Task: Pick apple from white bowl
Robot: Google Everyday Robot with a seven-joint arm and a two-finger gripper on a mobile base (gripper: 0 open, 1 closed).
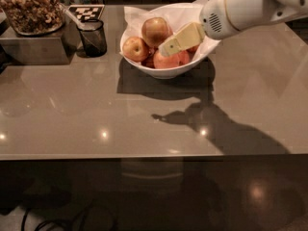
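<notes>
Grey worktop (96, 114) carried the white bowl (166, 72), the gripper (169, 46) over its middle, open or closed I could not tell. Several apples filled the bowl; an off-centre descent might roll one away.

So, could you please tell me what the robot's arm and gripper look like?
The arm is a thick, rounded, glossy white shell, with a patch of small dark perforations near its end and a thin tan ring just behind that. The gripper, over the white bowl, is a flat, tapering, pale yellow wedge. No cables or printed markings show.
</notes>
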